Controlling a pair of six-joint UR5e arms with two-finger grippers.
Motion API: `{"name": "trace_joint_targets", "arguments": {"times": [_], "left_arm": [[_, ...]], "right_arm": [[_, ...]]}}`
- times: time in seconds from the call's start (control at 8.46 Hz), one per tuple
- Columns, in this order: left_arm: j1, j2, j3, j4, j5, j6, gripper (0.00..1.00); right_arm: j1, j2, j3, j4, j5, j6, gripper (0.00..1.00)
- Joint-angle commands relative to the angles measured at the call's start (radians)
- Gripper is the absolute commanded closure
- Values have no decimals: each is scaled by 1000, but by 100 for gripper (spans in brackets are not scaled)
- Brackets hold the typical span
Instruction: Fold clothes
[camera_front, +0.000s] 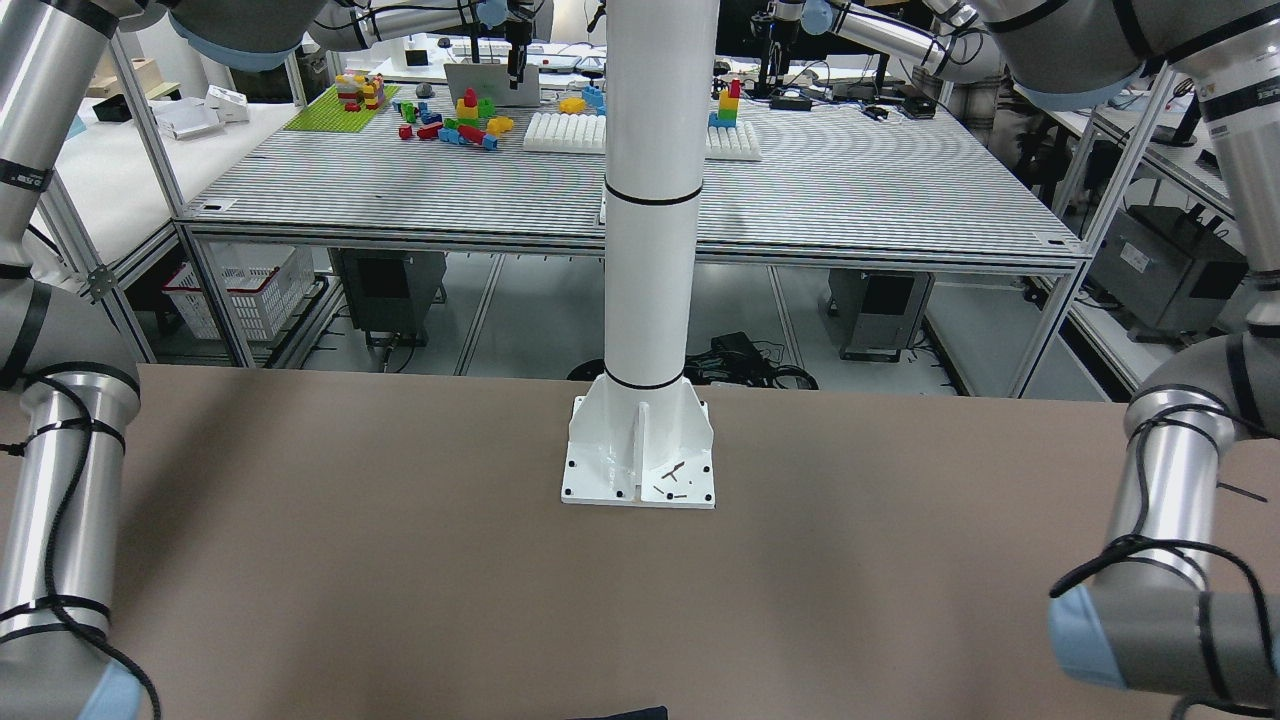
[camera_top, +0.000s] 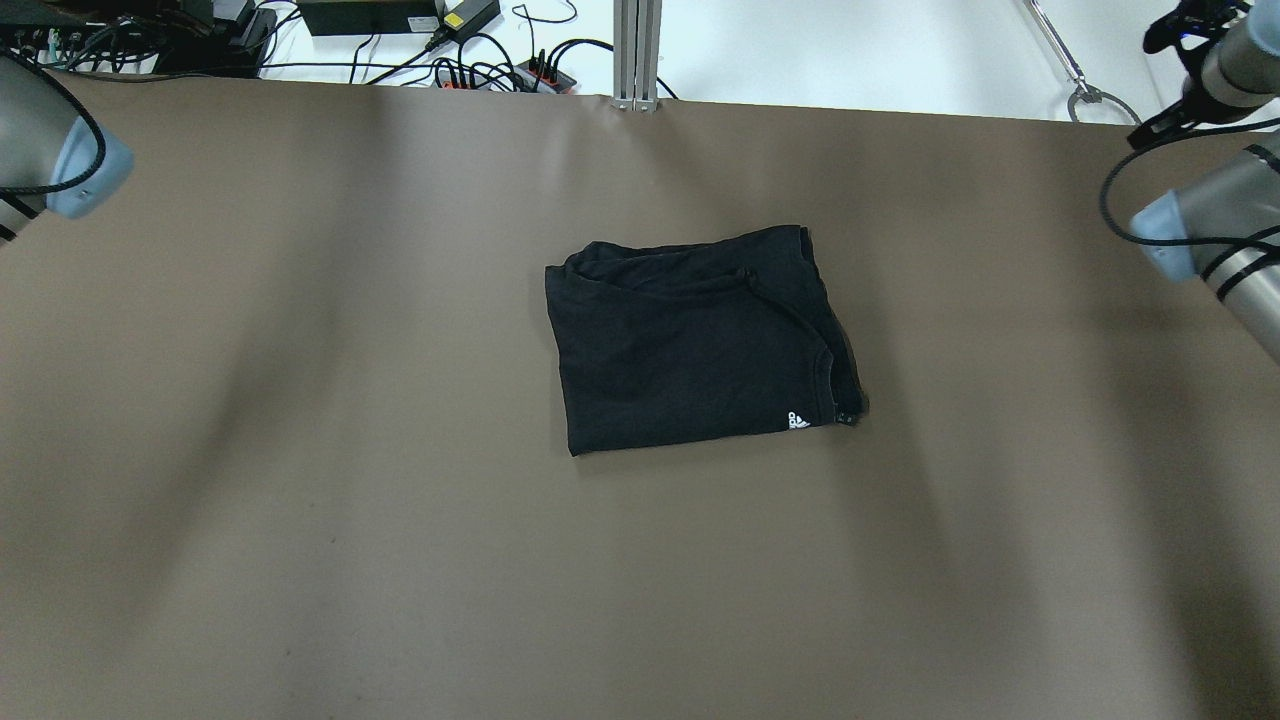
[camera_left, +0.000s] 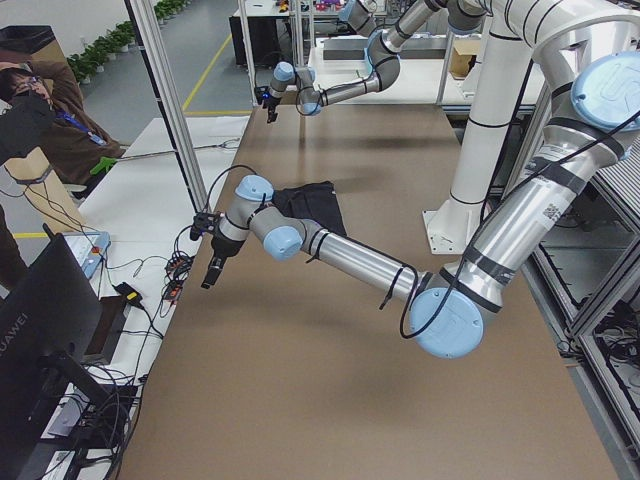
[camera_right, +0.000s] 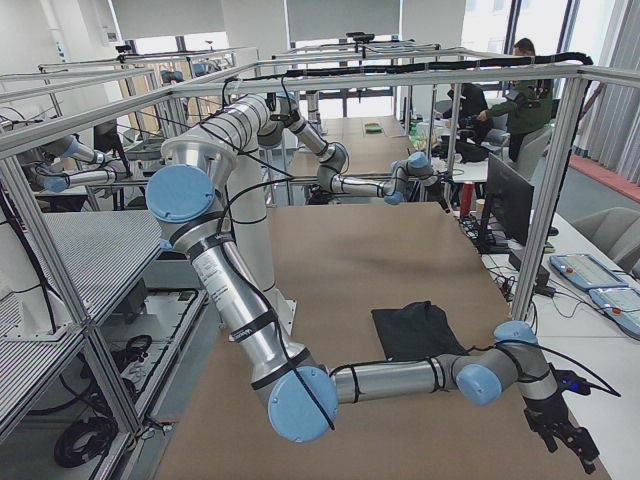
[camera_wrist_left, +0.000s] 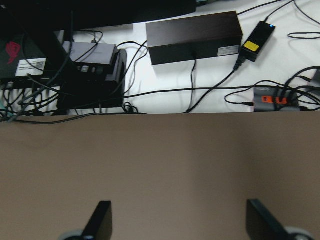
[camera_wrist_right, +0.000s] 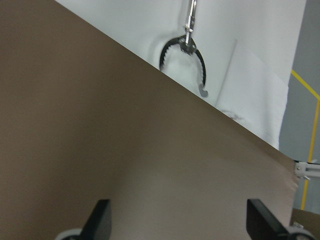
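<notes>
Brown tabletop (camera_top: 300, 480), folded black clothes (camera_top: 690, 350) centre (white logo (camera_top: 797, 420)); cables (camera_top: 470, 72) beyond.

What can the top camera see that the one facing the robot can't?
Only the overhead view shows the whole black clothes, folded into a rectangle with a small white logo, plus cables beyond the far edge. Only the front-facing view shows the white pillar on its base plate and toy bricks on another table behind; of the clothes it catches just a black sliver at its bottom edge. Both show the brown table and parts of the left arm and right arm.
</notes>
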Motion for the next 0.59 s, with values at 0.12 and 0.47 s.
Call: {"name": "trace_joint_targets", "arguments": {"times": [0.12, 0.47], "left_arm": [[-143, 120, 17, -4, 38, 518, 6], [-148, 210, 17, -114, 164, 566, 6]], "right_arm": [[227, -165, 84, 3, 17, -343, 6], [232, -239, 159, -7, 167, -344, 6]]}}
